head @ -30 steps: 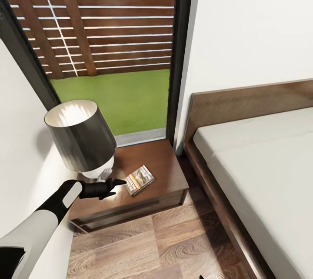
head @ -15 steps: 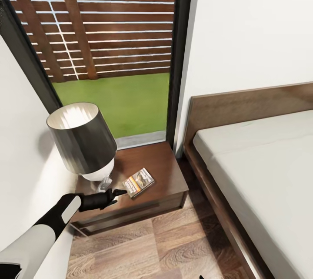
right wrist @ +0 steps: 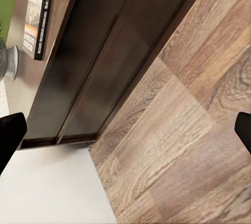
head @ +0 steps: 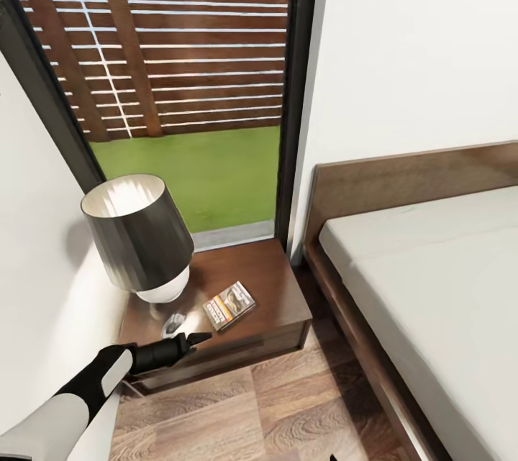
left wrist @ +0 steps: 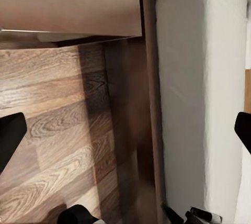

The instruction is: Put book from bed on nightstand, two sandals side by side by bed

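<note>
Lying flat near the front edge of the nightstand (head: 273, 281), the book (head: 229, 305) was seen from the head, right gripper (head: 193, 339) empty beside that edge, its spread unclear. The wrist views showed both claws' fingertips wide apart, the book (right wrist: 39, 17) on the nightstand top. The sandals should be sought next.

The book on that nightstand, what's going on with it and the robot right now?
The book lies flat on the nightstand, next to the lamp and free of any grip. The right gripper hangs at the nightstand's front edge, short of the book, and its fingers stand wide apart with nothing between them in the right wrist view. The left gripper's fingers are also spread and empty. The bed to the right is bare. So the book part looks done.
</note>
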Tool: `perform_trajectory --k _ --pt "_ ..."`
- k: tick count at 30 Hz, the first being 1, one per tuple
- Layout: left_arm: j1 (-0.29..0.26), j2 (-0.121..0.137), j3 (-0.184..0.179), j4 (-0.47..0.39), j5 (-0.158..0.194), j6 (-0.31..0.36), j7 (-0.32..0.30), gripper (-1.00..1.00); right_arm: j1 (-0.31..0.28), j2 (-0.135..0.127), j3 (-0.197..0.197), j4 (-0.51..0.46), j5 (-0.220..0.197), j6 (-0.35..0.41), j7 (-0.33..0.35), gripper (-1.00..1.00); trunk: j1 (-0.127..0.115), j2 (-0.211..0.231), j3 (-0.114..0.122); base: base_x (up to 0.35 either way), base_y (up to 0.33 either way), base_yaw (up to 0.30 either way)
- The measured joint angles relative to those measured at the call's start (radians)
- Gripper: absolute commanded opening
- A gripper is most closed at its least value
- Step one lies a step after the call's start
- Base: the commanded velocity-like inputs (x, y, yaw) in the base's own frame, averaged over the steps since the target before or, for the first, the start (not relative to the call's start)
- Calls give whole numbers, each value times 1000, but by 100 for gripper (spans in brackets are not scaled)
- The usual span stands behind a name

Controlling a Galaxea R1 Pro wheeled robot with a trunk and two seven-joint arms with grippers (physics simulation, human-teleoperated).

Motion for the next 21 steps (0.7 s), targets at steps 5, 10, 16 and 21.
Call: perform_trajectory --k 5,10,16,21 --pt "6 0 2 46 -3 -64 -55 100 0 0 1 0 0 0 -1 100 0 0 8 0 0 0" --pt "8 -1 2 93 -5 -102 -120 100 1 1 1 0 1 0 -1 100 0 0 15 0 0 0" --pt "8 -1 2 149 -6 -169 -157 100 0 1 1 0 1 0 -1 100 0 0 25 0 0 0" --pt "9 -11 2 190 -6 -207 -167 100 0 1 1 0 1 0 -1 100 0 0 32 0 0 0"
